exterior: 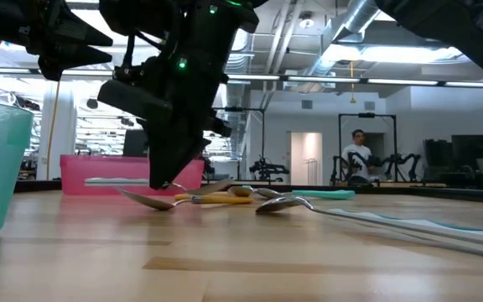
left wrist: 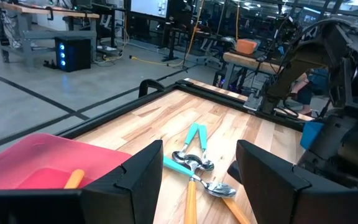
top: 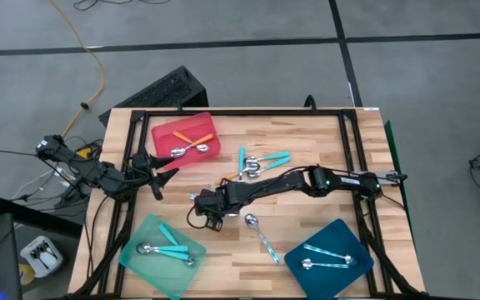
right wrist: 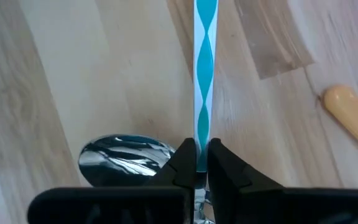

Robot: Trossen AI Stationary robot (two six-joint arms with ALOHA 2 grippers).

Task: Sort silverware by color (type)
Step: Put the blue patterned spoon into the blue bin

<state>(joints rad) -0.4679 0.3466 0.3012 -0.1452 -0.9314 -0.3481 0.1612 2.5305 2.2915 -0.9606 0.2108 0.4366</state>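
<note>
My right gripper [top: 209, 208] is low over the table's middle, shut on a spoon with a turquoise-and-white patterned handle [right wrist: 204, 74]; another spoon's shiny bowl [right wrist: 126, 158] shows beside the fingers. My left gripper [top: 163, 177] hangs open by the red tray's [top: 163, 133] near left corner, holding nothing. Orange-handled spoons [top: 192, 143] lie in the red tray, turquoise ones [top: 169, 248] in the mint-green tray [top: 140, 262], patterned ones [top: 327, 260] in the dark-blue tray [top: 344, 233]. A loose cluster of spoons [top: 257, 162] and one patterned spoon [top: 261, 233] lie flat on the wood. My right gripper pinches the patterned spoon's handle close to its bowl end [right wrist: 202, 134] between the two fingers, which come from above, pointing down, and lie across the handle. In the low view the gripper's tip [exterior: 170, 180] stands just above the table; whether the spoon is lifted clear I cannot tell.
An orange handle end [right wrist: 347, 112] lies on the wood close to the held spoon. The black frame rails [top: 240, 112] run around the table. A person [exterior: 359, 155] stands far off in the room behind. Bare wood [top: 223, 258] lies between the mint-green and dark-blue trays.
</note>
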